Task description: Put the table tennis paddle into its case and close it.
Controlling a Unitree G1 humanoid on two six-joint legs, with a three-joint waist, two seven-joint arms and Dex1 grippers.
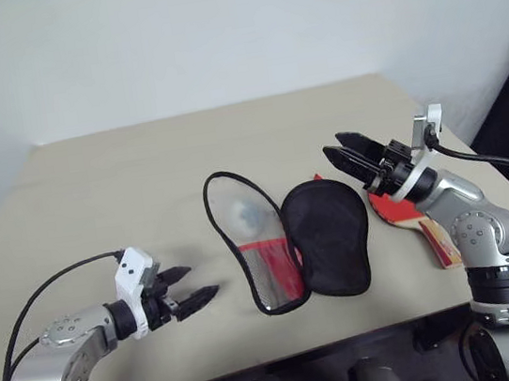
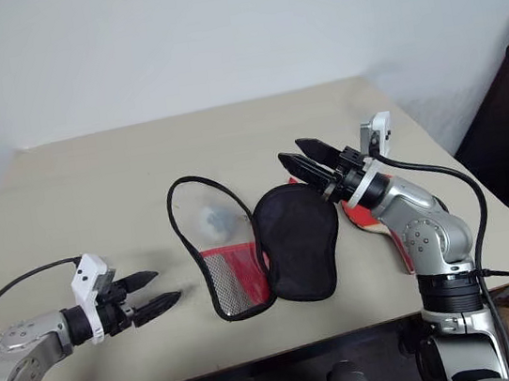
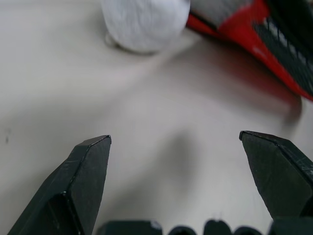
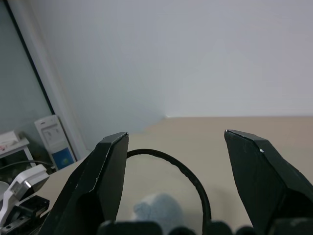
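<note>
Table [image 1: 119,172] – tan, bare at 12 o'clock. Case [image 1: 326,237] lies spread open at centre, clear half beside black half. Table tennis paddle [image 1: 399,208] at 3 o'clock, under right gripper [image 1: 344,154], fingers spread, empty. Left gripper [image 1: 192,287] at 8 o'clock – fingers apart, empty.

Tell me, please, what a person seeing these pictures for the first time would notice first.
The paddle-shaped zip case lies spread open in the middle of the beige table, its clear half with black trim beside its black fabric half. Just to its right, the red table tennis paddle with a light wooden handle lies partly under the raised, open right gripper. The open left gripper hovers low, left of the case.
</note>
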